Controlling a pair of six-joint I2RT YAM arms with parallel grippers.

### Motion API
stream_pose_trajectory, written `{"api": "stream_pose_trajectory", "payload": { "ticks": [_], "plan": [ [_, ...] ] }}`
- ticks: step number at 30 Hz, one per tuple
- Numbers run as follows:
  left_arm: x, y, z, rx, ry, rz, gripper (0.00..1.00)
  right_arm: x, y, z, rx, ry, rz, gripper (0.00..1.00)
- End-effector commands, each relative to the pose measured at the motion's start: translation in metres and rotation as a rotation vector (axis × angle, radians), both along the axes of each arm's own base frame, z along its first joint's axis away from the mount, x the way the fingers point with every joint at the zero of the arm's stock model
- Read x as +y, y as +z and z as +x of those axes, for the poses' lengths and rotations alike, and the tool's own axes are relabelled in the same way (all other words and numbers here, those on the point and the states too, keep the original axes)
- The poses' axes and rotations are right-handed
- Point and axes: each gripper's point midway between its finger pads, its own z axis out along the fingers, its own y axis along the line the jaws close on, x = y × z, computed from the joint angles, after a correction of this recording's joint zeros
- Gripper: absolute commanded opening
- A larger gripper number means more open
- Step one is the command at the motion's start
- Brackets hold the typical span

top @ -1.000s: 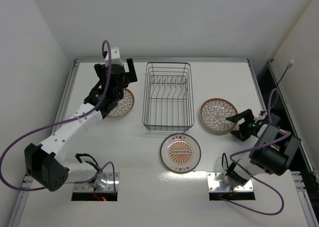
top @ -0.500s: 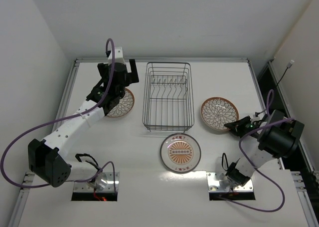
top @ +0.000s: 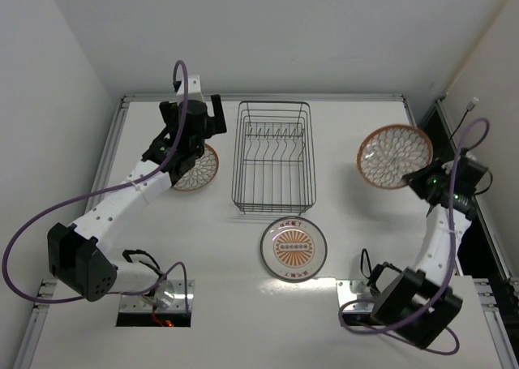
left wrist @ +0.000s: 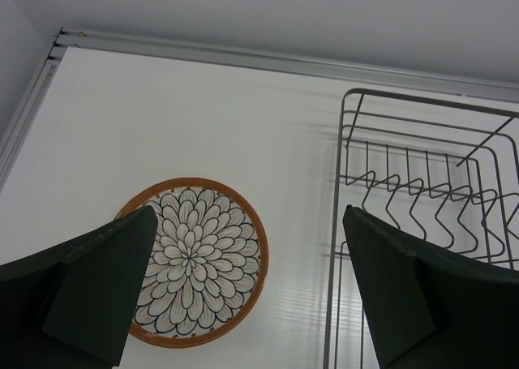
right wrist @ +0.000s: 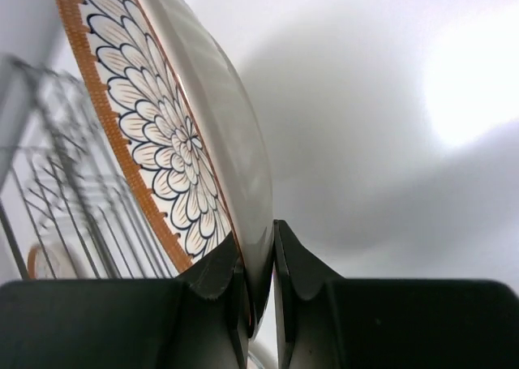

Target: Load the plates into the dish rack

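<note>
**Right arm.** Your right gripper (right wrist: 258, 259) has its jaws pinched almost together on the edge of the round ceramic plate w/ orange rim and white petal face (right wrist: 174, 154). It's a rim-only grip, w/ the plate running away from the pads in the wrist view.
- Change vs 1 s ago: that plate lay flat on the white table (top: 349, 117) at 3 o'clock of the rack.
- It's now off the surface, raised and tipped so the face shows to the overhead cam. The arm has swung up and out toward the right wall.
- Meaning: the pick is done for plate no. 1. Carry and slotting aren't started.

**Left arm.** Your left gripper (left wrist: 251, 296) is spread wide w/ nothing in it, hanging over the second petal-pattern ceramic plate w/ orange rim (left wrist: 193, 259).
- It has barely shifted over the last sec.
- That plate lies flat at 9 o'clock of the rack, just beside it and not touching.

**Third plate.** The round plate w/ brown rim and sunburst centre (top: 293, 248) lies flat at 6 o'clock of the rack, near its front edge.

**Container.** The rectangular black wire dish rack (top: 238, 158) sits mid-table.
- Contents: none. The prongs are bare in the top and left wrist views, so 0 of 3 are loaded.

**Judgement.** You'd next bring the held plate toward 9 o'clock from where it hangs, keep it on edge, and line it up w/ a prong gap. W/ only the rim held, it could swivel.
</note>
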Motion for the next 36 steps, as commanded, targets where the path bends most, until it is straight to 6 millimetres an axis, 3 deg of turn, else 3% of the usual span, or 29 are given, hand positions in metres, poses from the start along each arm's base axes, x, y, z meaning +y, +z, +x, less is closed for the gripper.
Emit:
{"api": "stream_pose_trajectory", "payload": {
  "ticks": [1,3,4,5,9,10,12,13,14,16,17,19,20,21,23,24,26,33,36],
  "plan": [
    [0.003,0.027,0.001,-0.056,0.016,-0.037,1.0,-0.011,0.128,0.016,-0.262,-0.056,-0.2,0.0],
    [0.003,0.027,0.001,-0.056,0.016,-0.037,1.0,-0.003,0.165,0.02,-0.318,-0.051,-0.246,0.0],
    [0.001,0.026,0.001,-0.054,0.005,-0.039,1.0,-0.001,0.174,0.021,-0.327,-0.051,-0.261,0.0],
    [0.001,0.026,0.001,-0.055,0.007,-0.048,1.0,-0.004,0.173,0.027,-0.309,-0.067,-0.275,0.0],
    [0.001,0.021,0.002,-0.039,0.008,-0.04,1.0,0.014,0.19,0.051,-0.309,-0.032,-0.302,0.0],
    [0.0,0.025,0.002,-0.047,0.007,-0.044,1.0,0.033,0.19,0.058,-0.304,0.016,-0.304,0.0],
    [0.0,0.025,0.002,-0.047,0.007,-0.044,1.0,0.039,0.204,0.068,-0.295,-0.004,-0.366,0.0],
    [0.0,0.025,0.002,-0.047,0.007,-0.044,1.0,0.064,0.196,0.081,-0.268,0.057,-0.37,0.0],
    [0.0,0.025,0.002,-0.047,0.007,-0.044,1.0,0.065,0.21,0.088,-0.272,0.034,-0.415,0.0],
    [0.001,0.025,0.002,-0.046,0.005,-0.035,1.0,0.09,0.2,0.099,-0.202,0.07,-0.462,0.0],
    [0.002,0.025,0.002,-0.047,0.014,-0.033,1.0,0.1,0.196,0.114,-0.173,0.092,-0.489,0.0],
    [0.001,0.022,0.004,-0.039,0.014,-0.028,1.0,0.124,0.194,0.121,-0.152,0.115,-0.537,0.0],
    [0.003,0.022,0.004,-0.041,0.024,-0.026,1.0,0.131,0.202,0.126,-0.168,0.118,-0.559,0.0],
    [0.003,0.022,0.004,-0.041,0.025,-0.026,1.0,0.138,0.192,0.133,-0.133,0.13,-0.579,0.0],
    [0.003,0.022,0.004,-0.041,0.025,-0.026,1.0,0.151,0.197,0.139,-0.13,0.129,-0.614,0.0],
    [0.003,0.022,0.004,-0.041,0.025,-0.026,1.0,0.153,0.183,0.143,-0.077,0.131,-0.648,0.0],
    [0.003,0.022,0.004,-0.041,0.025,-0.026,1.0,0.164,0.185,0.148,-0.078,0.135,-0.67,0.0],
    [0.001,0.016,0.005,-0.023,0.016,-0.019,1.0,0.174,0.151,0.156,0.024,0.121,-0.75,0.0],
    [0.0,0.017,0.007,-0.023,0.016,-0.019,1.0,0.184,0.147,0.159,0.058,0.129,-0.784,0.0]
  ]
}}
